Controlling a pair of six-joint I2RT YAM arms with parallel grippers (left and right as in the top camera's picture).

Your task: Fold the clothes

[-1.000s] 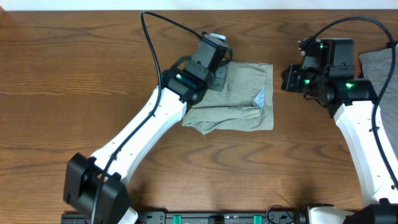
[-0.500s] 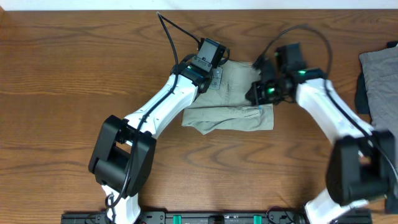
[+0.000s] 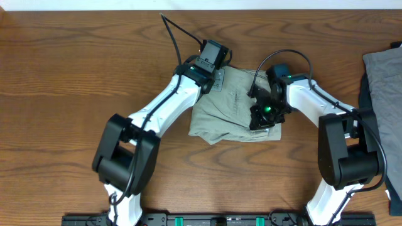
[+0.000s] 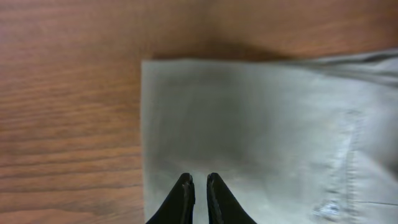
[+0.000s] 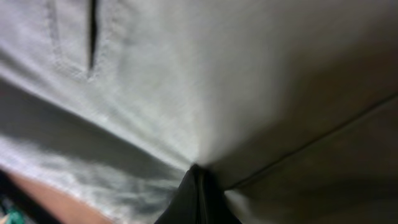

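The clothes, pale khaki shorts (image 3: 233, 107), lie folded into a rough square at the table's middle. My left gripper (image 3: 217, 80) hovers over their upper left corner. In the left wrist view its fingertips (image 4: 199, 180) stand nearly together over the flat cloth (image 4: 249, 118), holding nothing, close to the fold's left edge. My right gripper (image 3: 261, 118) is down on the right part of the shorts. In the right wrist view its tips (image 5: 198, 169) are shut and pushed into the fabric (image 5: 186, 74), which puckers around them. A pocket seam shows at the upper left there.
A plain grey garment (image 3: 383, 66) lies at the right edge of the table, with a dark navy cloth (image 3: 365, 94) beside it. Bare brown wood (image 3: 75, 75) surrounds the shorts on the left and front.
My right arm has swung in from the right and come down onto the shorts. The lower right of the shorts has shifted a little. The left gripper has come down lower over the upper left corner.
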